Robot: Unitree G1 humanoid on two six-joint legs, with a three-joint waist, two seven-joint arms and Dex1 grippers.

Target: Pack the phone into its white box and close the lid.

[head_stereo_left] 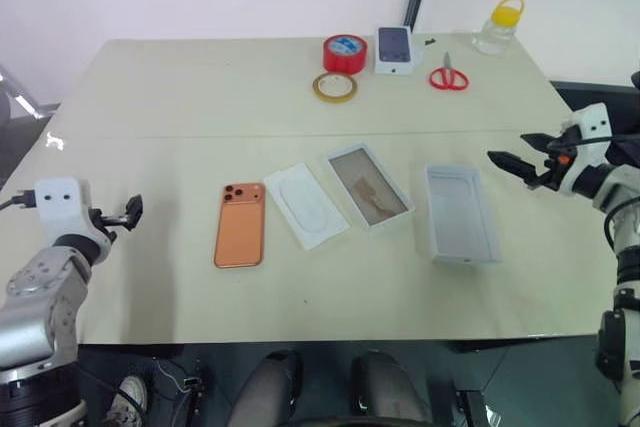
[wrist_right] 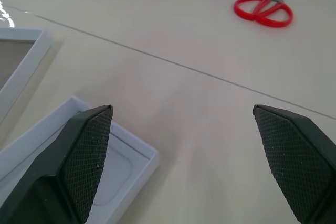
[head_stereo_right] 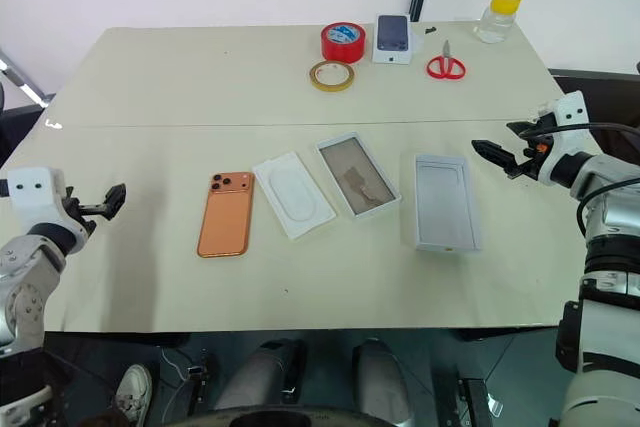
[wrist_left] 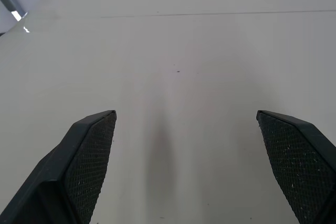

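The orange phone lies flat, camera side up, left of the table's middle. To its right rests a thin white insert with an oval recess. Beside that is the shallow white box, its floor brownish. Further right the deeper lid lies open side up, white inside. My left gripper hovers open over bare table, left of the phone. My right gripper is open just right of the lid, whose corner shows by one of its fingers. Neither gripper holds anything.
Along the far edge stand a red tape roll, a yellowish tape ring, a small white box picturing a dark phone, red scissors and a clear bottle with a yellow cap.
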